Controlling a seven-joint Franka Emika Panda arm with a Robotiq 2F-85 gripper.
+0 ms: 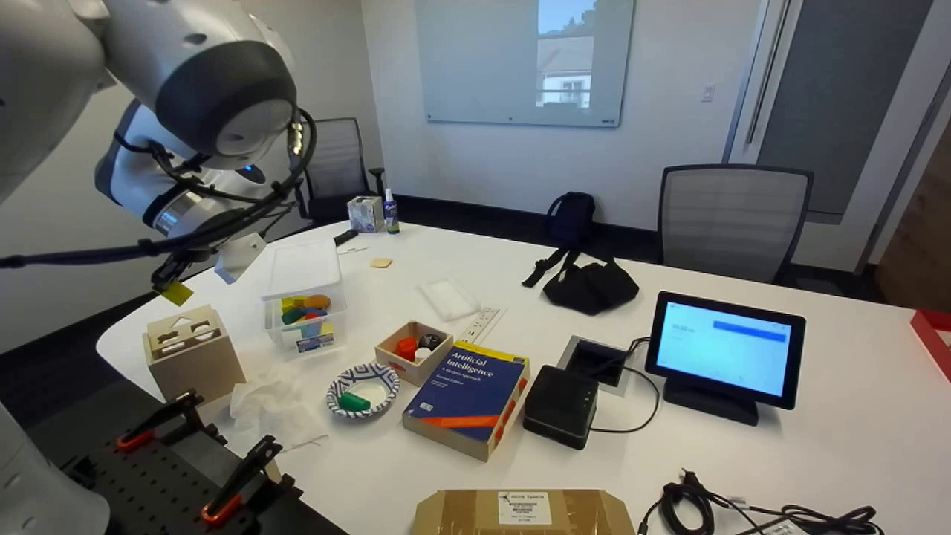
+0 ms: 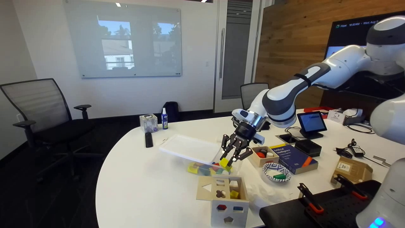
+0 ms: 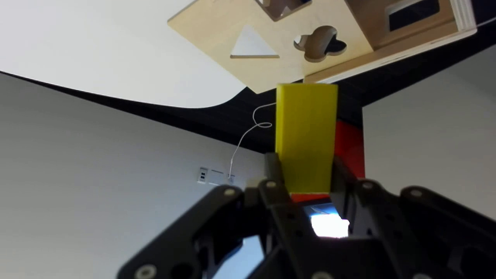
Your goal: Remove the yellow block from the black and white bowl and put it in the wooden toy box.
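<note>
My gripper (image 2: 227,158) is shut on the yellow block (image 2: 225,163), holding it in the air. The wrist view shows the block (image 3: 307,131) between the fingertips (image 3: 306,166); in an exterior view it (image 1: 177,293) hangs above and behind the wooden toy box (image 1: 197,364). The box (image 2: 229,210) has cut-out holes, and its top panel is slid partly aside, leaving an opening. A yellow piece (image 2: 234,194) lies inside. The wrist view shows the panel (image 3: 217,27) beyond the block. The blue and white bowl (image 1: 334,390) stands on the table with a green block (image 1: 355,402) in it.
A clear plastic tub (image 1: 276,333) with several coloured blocks stands beside the toy box. Crumpled tissue (image 1: 271,412) lies between box and bowl. A small wooden tray (image 1: 394,364), a thick blue book (image 1: 464,394) and black clamps (image 1: 241,475) are nearby.
</note>
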